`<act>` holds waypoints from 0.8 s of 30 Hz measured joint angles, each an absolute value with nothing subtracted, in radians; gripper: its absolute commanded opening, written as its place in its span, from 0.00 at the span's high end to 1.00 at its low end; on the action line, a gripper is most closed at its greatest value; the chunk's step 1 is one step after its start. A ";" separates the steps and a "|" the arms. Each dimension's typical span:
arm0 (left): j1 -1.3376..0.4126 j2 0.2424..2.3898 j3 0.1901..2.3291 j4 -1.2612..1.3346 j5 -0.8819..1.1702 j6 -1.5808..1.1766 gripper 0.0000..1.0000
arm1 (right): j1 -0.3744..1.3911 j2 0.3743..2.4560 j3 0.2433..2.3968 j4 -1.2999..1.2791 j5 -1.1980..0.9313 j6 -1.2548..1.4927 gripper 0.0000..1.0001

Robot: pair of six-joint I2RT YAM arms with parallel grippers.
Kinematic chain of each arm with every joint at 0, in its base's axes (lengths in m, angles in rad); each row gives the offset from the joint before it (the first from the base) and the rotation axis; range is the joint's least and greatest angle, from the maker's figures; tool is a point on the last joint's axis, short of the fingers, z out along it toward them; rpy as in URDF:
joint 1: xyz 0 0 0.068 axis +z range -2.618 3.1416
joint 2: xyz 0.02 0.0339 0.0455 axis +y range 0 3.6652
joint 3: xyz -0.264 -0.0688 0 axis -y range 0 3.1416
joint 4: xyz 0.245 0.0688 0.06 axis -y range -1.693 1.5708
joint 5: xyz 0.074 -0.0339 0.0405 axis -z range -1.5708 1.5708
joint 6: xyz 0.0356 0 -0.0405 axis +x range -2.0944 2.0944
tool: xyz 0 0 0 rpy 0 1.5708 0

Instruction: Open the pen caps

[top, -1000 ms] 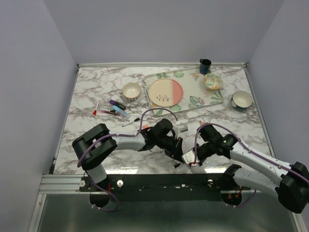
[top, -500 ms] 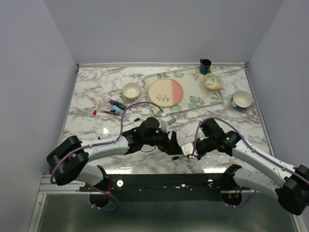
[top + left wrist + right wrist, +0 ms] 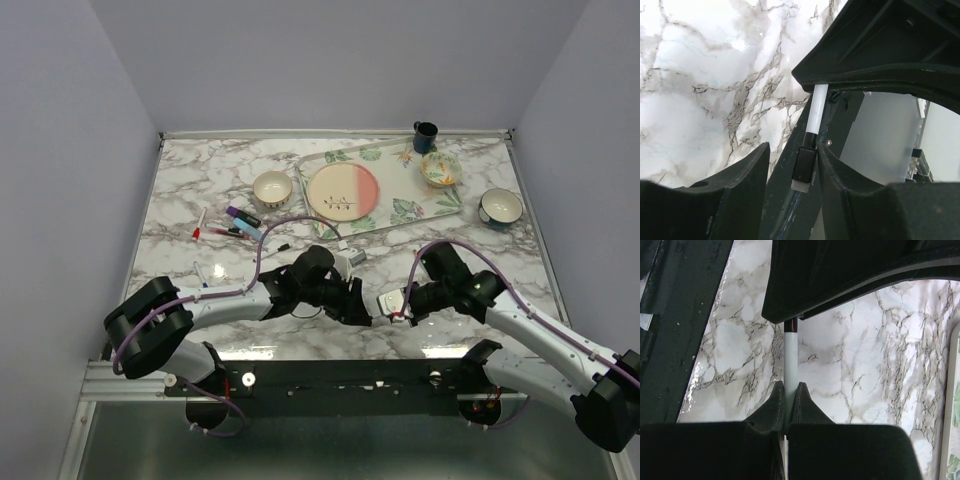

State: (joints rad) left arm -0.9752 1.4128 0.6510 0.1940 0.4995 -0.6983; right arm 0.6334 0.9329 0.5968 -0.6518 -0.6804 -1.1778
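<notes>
Top view, upper left: loose pens (image 3: 240,222) lie fanned on the glossy, grey-veined marble table (image 3: 200,190), in the same spots as a second ago. A lone blue-tipped pen (image 3: 200,272), hidden behind the left arm's elbow a second ago, is now exposed. Bottom centre: the left gripper (image 3: 358,300) reaches rightward. Its curved matte-black fingers (image 3: 747,175) stand spread on either side of a blocky black cap (image 3: 805,165), with a clear gap on the cap's left, so nothing is clamped. The cap is seated on the end of a slim, round white pen (image 3: 816,107) spanning the two grippers. The right gripper (image 3: 398,303) sits higher in frame than half a second ago, with its tips level with the left's. Its jaws are pressed onto the white barrel, pinching it. Upper right: a leaf-print rectangular tray (image 3: 400,210) has not moved.
</notes>
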 measured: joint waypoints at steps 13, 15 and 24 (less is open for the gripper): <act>-0.975 1.446 0.667 0.215 0.596 -0.690 1.00 | 0.633 0.936 0.597 -0.653 -0.667 -1.178 0.99; -0.975 1.446 0.667 0.215 0.607 -0.682 1.00 | 0.633 0.936 0.596 -0.657 -0.667 -1.179 0.99; -0.976 1.340 0.675 0.108 0.542 -0.635 1.00 | 0.615 0.900 0.595 -0.616 -0.690 -1.204 1.00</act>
